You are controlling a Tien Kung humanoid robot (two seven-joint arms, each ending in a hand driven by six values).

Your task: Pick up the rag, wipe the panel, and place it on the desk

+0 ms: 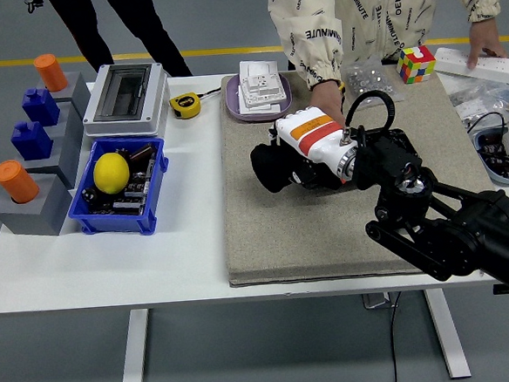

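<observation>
- One hand is at work: your right hand [308,148], white-shelled with an orange band, has its fingers curled down onto the black rag [275,166], pressing it against the dark panel [316,176].
- The rag bulges out past the hand toward the picture's left; the panel is mostly hidden beneath hand and rag, so you see only dark edges of it.
- The panel lies on the grey-beige mat [326,221] that covers the right half of the white desk [111,262].
- A person's hand [327,97] rests on the mat just behind your hand, at the panel's far side; whether it touches the panel you cannot tell.
- Farther back on the mat sit a purple tray [259,99] of white switch plates and a Rubik's cube [416,62].
- Well to the left, off the mat, stand a yellow tape measure [185,105], a grey enclosure box [127,98] and a blue bin [119,187] holding a lemon [111,173].
</observation>
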